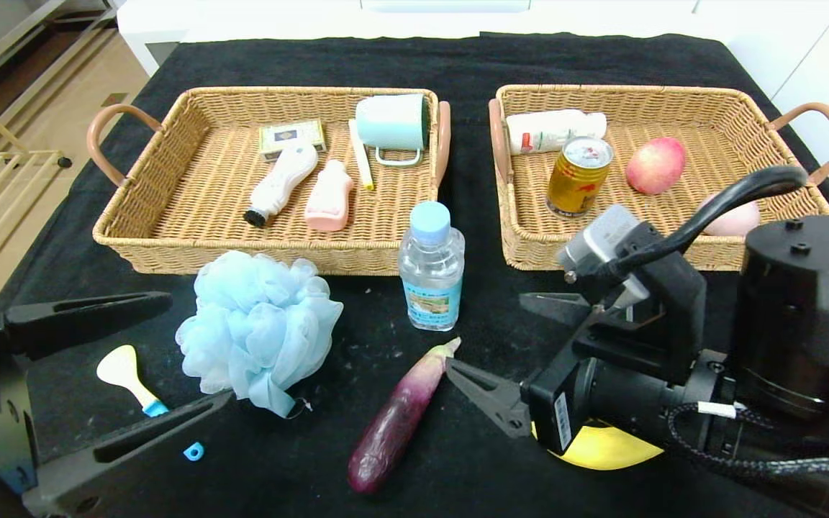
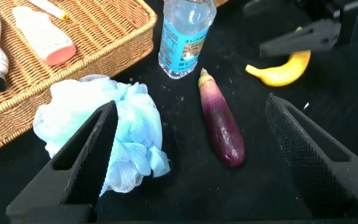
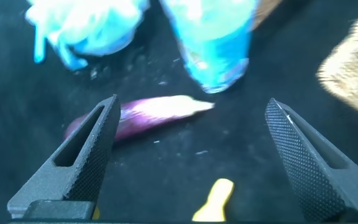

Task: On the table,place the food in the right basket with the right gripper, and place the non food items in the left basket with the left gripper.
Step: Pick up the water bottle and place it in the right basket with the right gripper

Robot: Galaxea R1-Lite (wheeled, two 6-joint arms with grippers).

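On the black table [image 1: 458,61], a pale blue pouf [image 1: 260,327] and a yellow-headed scoop [image 1: 127,378] lie beside my open left gripper [image 1: 198,349], which hangs empty at the pouf's near side [image 2: 129,137]. A clear bottle [image 1: 431,266] stands in front of the baskets. A purple eggplant [image 1: 400,417] lies below it. My right gripper [image 1: 486,331] is open and empty beside the eggplant's stem end [image 3: 191,107]; the banana [image 1: 601,446] lies under that arm. A gold can [image 1: 578,176] and a peach [image 1: 655,165] sit in the right basket [image 1: 745,97].
The left basket [image 1: 170,244] holds a mint mug [image 1: 393,122], a white bottle [image 1: 281,183], a pink bottle [image 1: 329,196] and a small box [image 1: 291,137]. A white bottle [image 1: 555,129] lies in the right basket. A small blue bit [image 1: 193,451] lies near the left gripper.
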